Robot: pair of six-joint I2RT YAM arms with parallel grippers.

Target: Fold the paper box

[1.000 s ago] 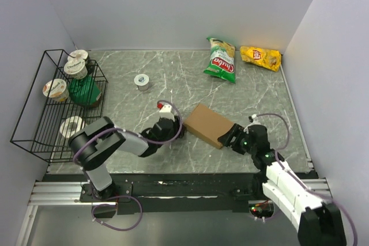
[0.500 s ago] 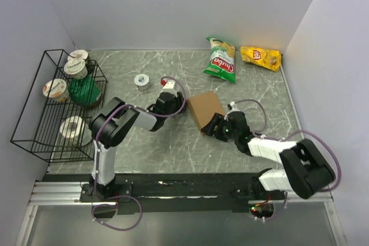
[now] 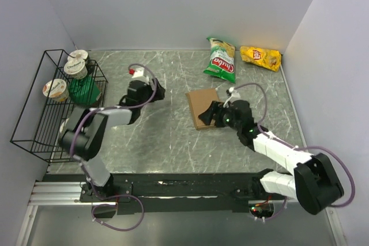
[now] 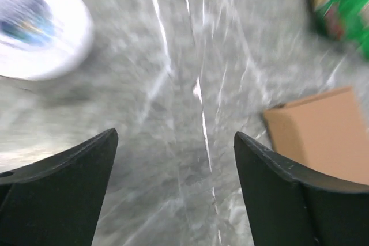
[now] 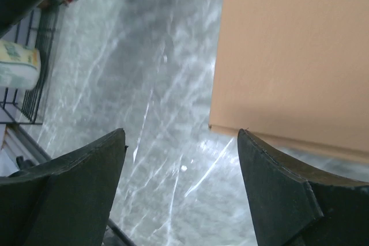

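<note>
Two arms stretch forward, low over the marbled table (image 3: 173,142). Paper box (image 3: 203,108) lies flat mid-table. Right gripper (image 5: 181,136) sits at its near edge, jaws wide, nothing between them. Left gripper (image 4: 174,148) is well apart to the box's left, also spread wide and empty. Green snack bag (image 3: 221,61): lettering reads "Chuba". Yellow bag (image 3: 260,57): red Lay's logo.

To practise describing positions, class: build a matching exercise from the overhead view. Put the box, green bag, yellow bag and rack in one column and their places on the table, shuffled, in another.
1 box
2 green bag
3 yellow bag
4 rack

a far right corner
b left edge
c middle
d far side, just left of the yellow bag

Pairs: 1-c, 2-d, 3-a, 4-b
</note>
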